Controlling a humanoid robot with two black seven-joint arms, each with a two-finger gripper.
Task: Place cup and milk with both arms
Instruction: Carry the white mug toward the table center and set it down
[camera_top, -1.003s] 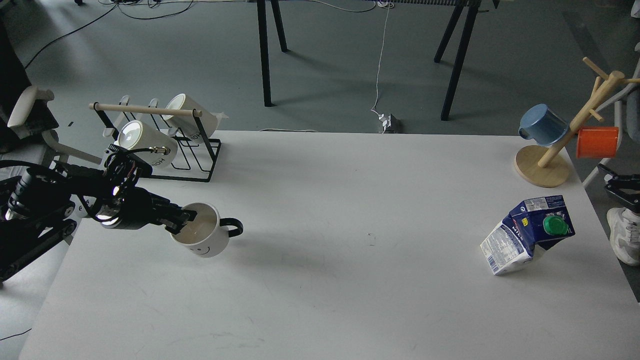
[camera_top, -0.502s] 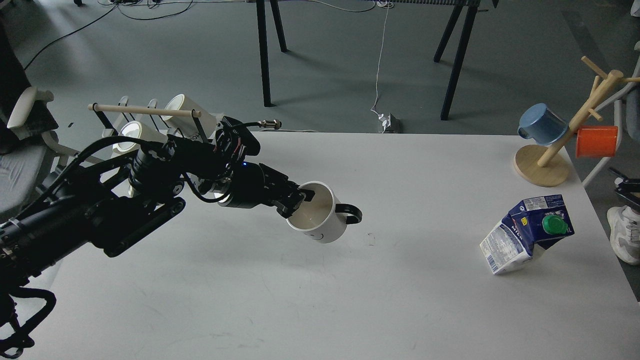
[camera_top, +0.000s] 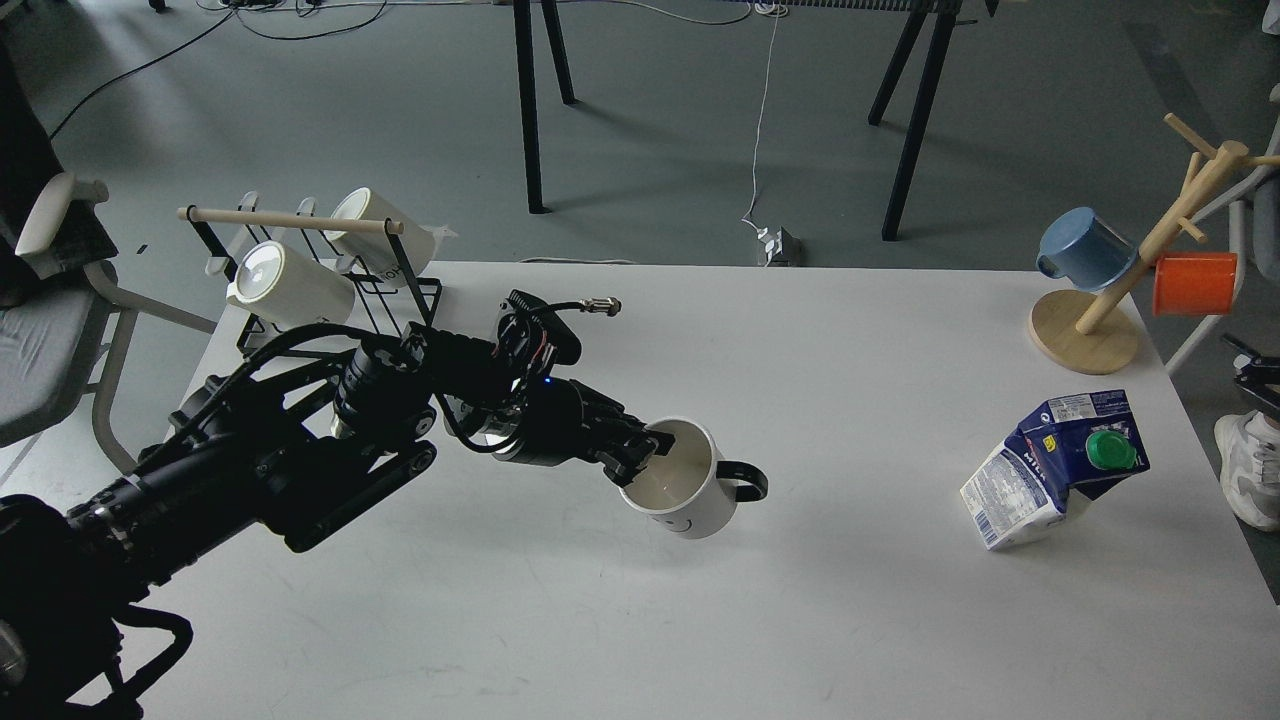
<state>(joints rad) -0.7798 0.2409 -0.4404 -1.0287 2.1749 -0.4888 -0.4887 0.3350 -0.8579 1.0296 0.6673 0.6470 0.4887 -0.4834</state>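
Note:
The cup (camera_top: 690, 495) is a white mug with a black handle pointing right and a small smiley face on its side. My left gripper (camera_top: 640, 452) is shut on its left rim, one finger inside and one outside, and holds it near the middle of the white table (camera_top: 600, 620). The milk (camera_top: 1055, 470) is a dark blue and white carton with a green cap, leaning tilted near the table's right edge. My right gripper is not in view; only a dark part shows at the far right edge.
A black wire rack (camera_top: 300, 290) with two white mugs stands at the table's back left. A wooden mug tree (camera_top: 1110, 310) at the back right holds a blue cup (camera_top: 1085, 250) and an orange cup (camera_top: 1195, 283). Black table legs stand beyond the far edge.
My left arm has carried the cup from the table's left side to the right, first up toward the middle, then down and nearer. The milk has not moved.

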